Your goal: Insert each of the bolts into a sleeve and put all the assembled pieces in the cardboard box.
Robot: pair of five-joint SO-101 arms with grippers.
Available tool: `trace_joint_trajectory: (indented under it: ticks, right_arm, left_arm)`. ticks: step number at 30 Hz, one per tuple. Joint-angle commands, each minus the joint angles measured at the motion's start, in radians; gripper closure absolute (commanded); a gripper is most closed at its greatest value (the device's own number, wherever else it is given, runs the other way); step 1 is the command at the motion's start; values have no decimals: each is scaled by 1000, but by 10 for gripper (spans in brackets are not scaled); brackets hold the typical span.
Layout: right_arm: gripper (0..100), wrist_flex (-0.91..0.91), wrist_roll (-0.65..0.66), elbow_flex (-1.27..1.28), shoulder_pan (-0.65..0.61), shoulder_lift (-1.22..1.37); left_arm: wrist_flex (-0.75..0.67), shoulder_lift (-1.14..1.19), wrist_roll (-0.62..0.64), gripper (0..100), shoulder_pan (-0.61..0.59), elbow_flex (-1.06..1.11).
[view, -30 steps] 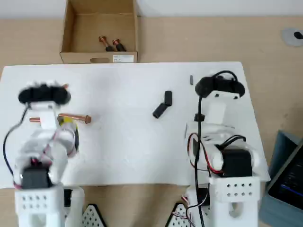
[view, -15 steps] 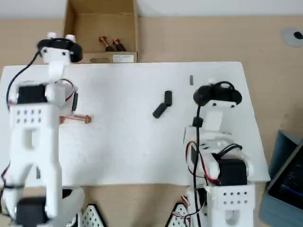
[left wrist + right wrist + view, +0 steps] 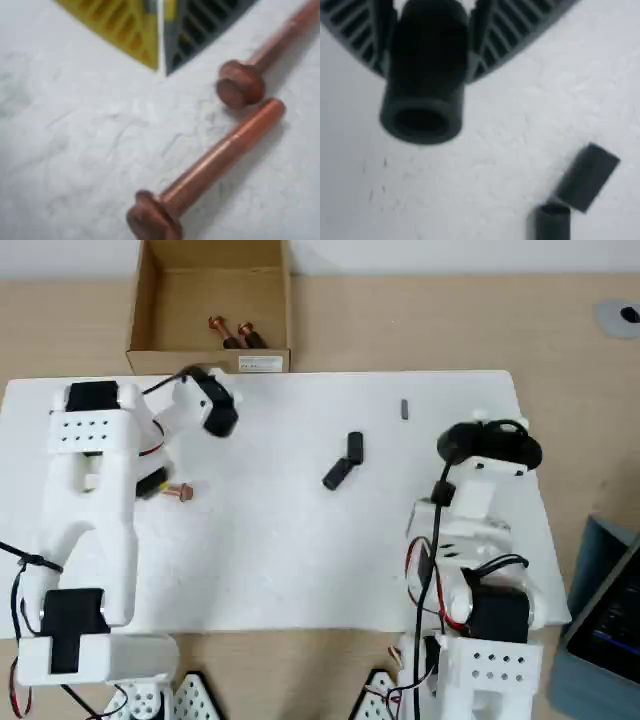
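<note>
The left pincer [image 3: 161, 62] hangs low over the white table [image 3: 300, 560] with its yellow and black fingers together and nothing between them, just beside two copper bolts [image 3: 215, 160] lying there, the head of one near the tip of the other. The right pincer [image 3: 431, 55] is clamped on a black sleeve [image 3: 422, 105] whose open bore faces the wrist camera, and two loose sleeves [image 3: 338, 474] lie close together near the table's middle. The cardboard box [image 3: 135, 310], past the table's far edge, holds two assembled pieces [image 3: 232, 333].
</note>
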Motion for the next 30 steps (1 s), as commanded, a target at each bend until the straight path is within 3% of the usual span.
trace_joint_trajectory:
  ticks: [1, 5, 11, 19, 30]
  right_arm:
    - [989, -54, 8, -4, 12, -21]
    - [989, -66, 6, -2, 12, -18]
    - [989, -63, 5, -5, 12, -21]
    - [989, -64, 5, 1, 12, -16]
    - [989, -64, 5, 1, 10, -13]
  left_arm:
    - [6, 10, -181, 993, -21, -48]
    - [20, 39, -298, 976, -55, -37]
    - [-9, 94, -334, 907, -60, -35]
    - [-158, 226, -334, 905, -41, -44]
    - [-172, 254, -287, 907, 32, -74]
